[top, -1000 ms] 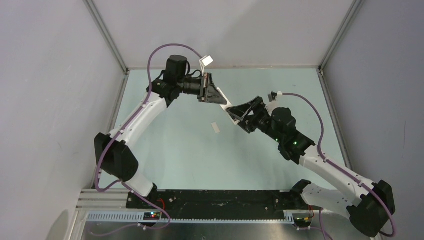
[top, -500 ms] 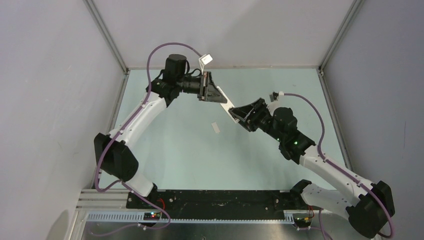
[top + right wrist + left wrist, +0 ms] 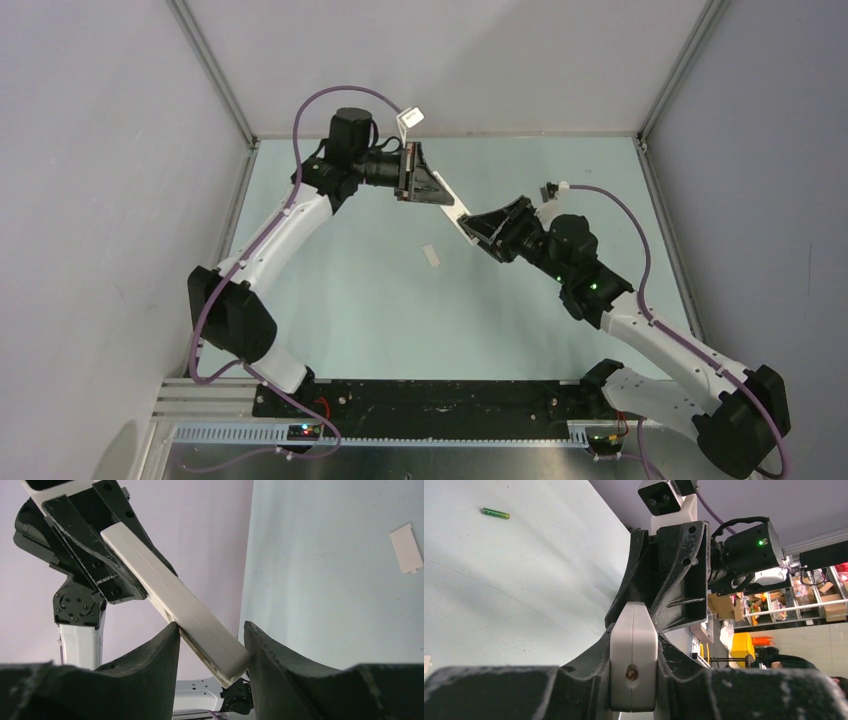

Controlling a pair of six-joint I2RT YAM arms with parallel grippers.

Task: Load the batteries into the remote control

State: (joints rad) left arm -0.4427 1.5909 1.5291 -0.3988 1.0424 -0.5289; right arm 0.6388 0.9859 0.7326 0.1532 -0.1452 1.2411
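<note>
left gripper (image 3: 437,192) holds remote control (image 3: 170,598)

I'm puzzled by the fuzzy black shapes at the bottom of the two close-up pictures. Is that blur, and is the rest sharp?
Left wrist view: the near jaws look soft, likely too close to focus, while the remote and the battery are crisp. Right wrist view: the same soft jaws, with a sharp remote and cover. Top view: even light, only faint shadows.

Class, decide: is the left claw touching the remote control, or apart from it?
Touching. In the left wrist view the left claw clamps the remote control, with no gap on either side.
</note>
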